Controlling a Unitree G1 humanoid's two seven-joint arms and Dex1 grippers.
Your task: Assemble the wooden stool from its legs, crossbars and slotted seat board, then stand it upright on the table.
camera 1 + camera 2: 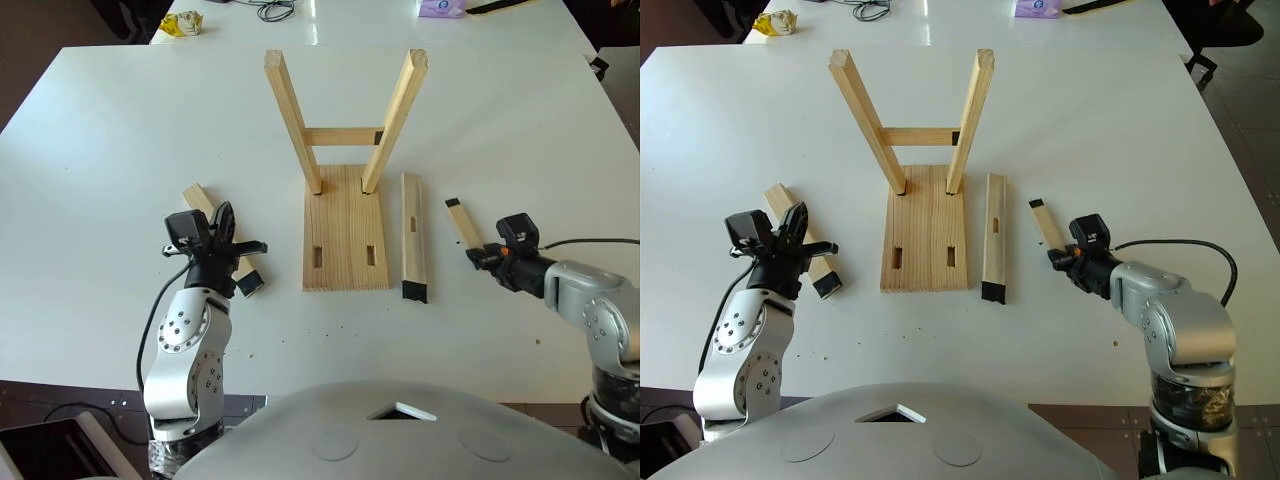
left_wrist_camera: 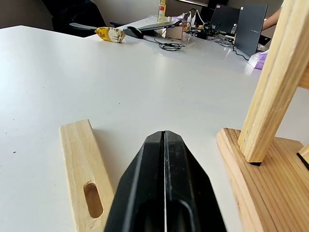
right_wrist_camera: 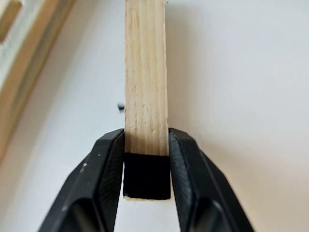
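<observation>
The slotted seat board (image 1: 345, 245) lies flat mid-table, with two legs (image 1: 292, 120) standing in its far slots and a crossbar (image 1: 340, 136) joining them. A loose leg (image 1: 412, 235) with a black tip lies along the board's right edge. Another slotted leg (image 2: 83, 174) lies left of the board; my left gripper (image 2: 164, 133) hovers just over it, shut with nothing between its fingers. On the right, a short crossbar (image 1: 462, 221) rests on the table, and my right gripper (image 3: 146, 134) is shut on its black-tipped near end.
The white table (image 1: 120, 130) has bare room at the left, far right and front. On a second table behind lie a yellow wrapper (image 1: 182, 23), cables (image 1: 275, 9) and a purple box (image 1: 441, 8). A laptop (image 2: 251, 26) stands farther back.
</observation>
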